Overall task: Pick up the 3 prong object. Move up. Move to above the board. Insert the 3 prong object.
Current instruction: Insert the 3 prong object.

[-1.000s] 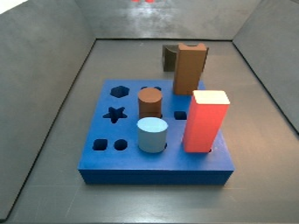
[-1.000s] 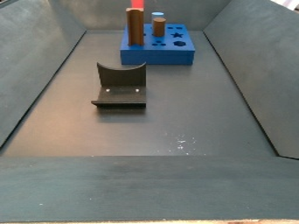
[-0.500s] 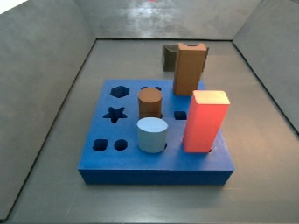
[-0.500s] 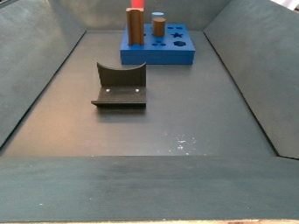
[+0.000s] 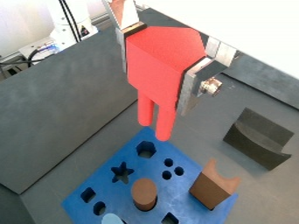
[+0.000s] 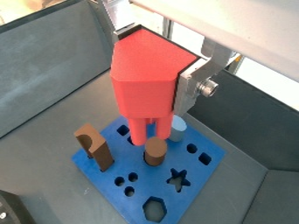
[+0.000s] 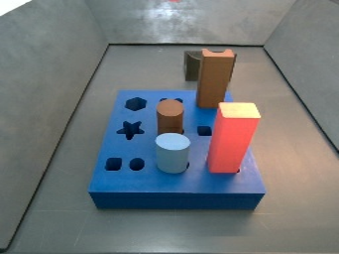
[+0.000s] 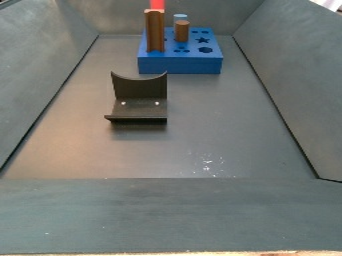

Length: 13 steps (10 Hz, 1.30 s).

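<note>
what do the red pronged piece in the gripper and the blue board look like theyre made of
The red-orange 3 prong object, clamped between the gripper's silver finger plates above the board in both wrist views, looks like matte moulded or printed plastic: flat uniform colour, crisp edges, no shine. The thick blue board with shaped cut-outs looks like the same kind of matte plastic, though painted wood cannot be ruled out.

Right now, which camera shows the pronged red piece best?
A wrist view: the 3 prong object fills the frame, its prongs hanging above the board, clamped in the tool. Both wrist views show it; neither side view shows more than a prong tip.
</note>
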Motion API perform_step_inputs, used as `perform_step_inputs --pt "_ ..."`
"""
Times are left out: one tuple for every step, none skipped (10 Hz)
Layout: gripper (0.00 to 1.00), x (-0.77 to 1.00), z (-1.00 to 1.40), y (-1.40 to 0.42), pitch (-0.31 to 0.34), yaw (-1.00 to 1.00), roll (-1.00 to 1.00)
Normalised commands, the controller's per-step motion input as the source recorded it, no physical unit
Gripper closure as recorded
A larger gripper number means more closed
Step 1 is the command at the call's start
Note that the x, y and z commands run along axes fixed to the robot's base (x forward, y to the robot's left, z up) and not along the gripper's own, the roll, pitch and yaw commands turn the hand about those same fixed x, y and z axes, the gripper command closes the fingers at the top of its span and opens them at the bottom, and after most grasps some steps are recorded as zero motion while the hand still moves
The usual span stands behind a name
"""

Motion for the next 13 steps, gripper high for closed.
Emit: perform_step_inputs --pt "1.0 0.0 -0.35 0.07 -0.039 0.0 0.05" --pt "1.0 0.04 -0.46 0.14 -0.021 0.0 0.06" --pt "1.0 0.16 -0.62 0.19 0.0 -0.06 0.01" --pt "1.0 0.13 -0.66 0.22 0.0 -0.45 -0.02" --pt "1.0 0.2 -0.76 0.24 0.0 -0.67 -0.08" --pt "1.0 0.21 -0.76 0.11 0.0 -0.87 -0.04" --pt "1.0 0.2 -0.77 0.07 0.0 -0.91 -0.05" --pt "1.0 0.02 -0.77 0.0 -0.031 -0.95 -0.05" --pt "1.0 0.0 -0.79 0.0 -0.064 -1.0 -0.03" --pt "1.0 -0.03 -0.81 0.0 -0.09 -1.0 0.0" --pt "1.0 -0.03 -0.81 0.0 -0.086 -1.0 0.0" --pt "1.0 -0.03 -0.83 0.0 -0.101 -1.0 0.0" --pt "1.0 -0.03 -0.85 0.0 -0.124 -1.0 0.0"
